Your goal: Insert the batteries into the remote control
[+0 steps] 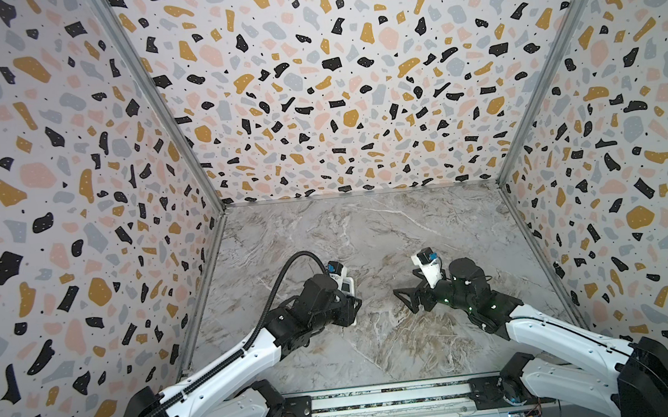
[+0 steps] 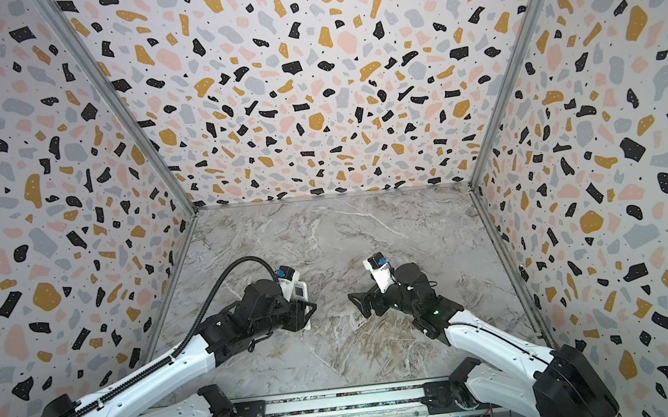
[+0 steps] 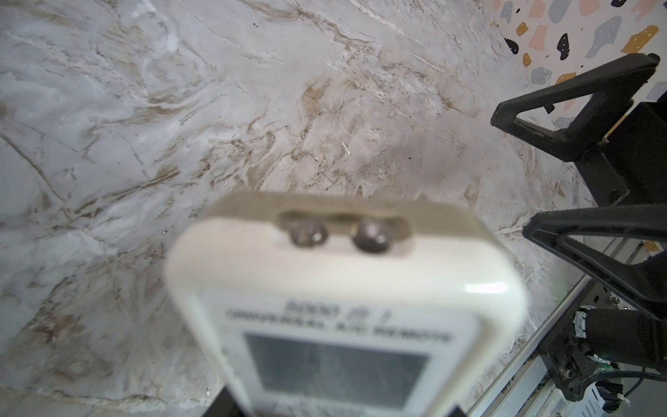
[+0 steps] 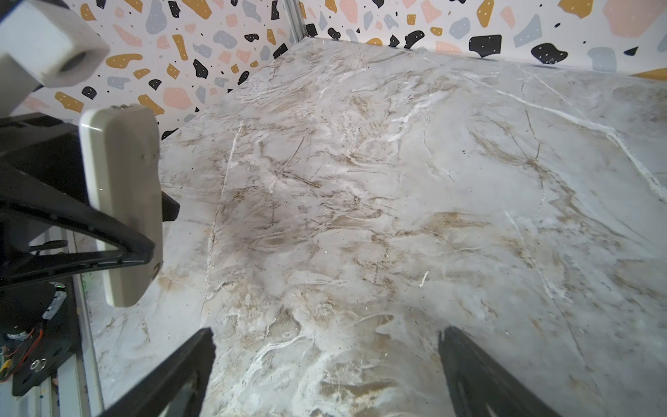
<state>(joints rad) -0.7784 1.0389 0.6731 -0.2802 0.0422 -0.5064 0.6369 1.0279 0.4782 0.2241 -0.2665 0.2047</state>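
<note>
Just left of the table's (image 1: 368,235) middle, the left pincer (image 1: 348,306) pinches the remote control (image 3: 346,289), screen up, long axis toward the back wall; blurred label: "UNIVERSAL A/C REMOTE". Right pincer (image 4: 326,335) spread, empty.

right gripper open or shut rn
Open: in the right wrist view the right gripper has its jaws wide apart, with only bare table between them and nothing held.

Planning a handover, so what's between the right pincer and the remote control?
Nothing but bare marble tabletop, in both top views, between the open right pincer and the remote control.
</note>
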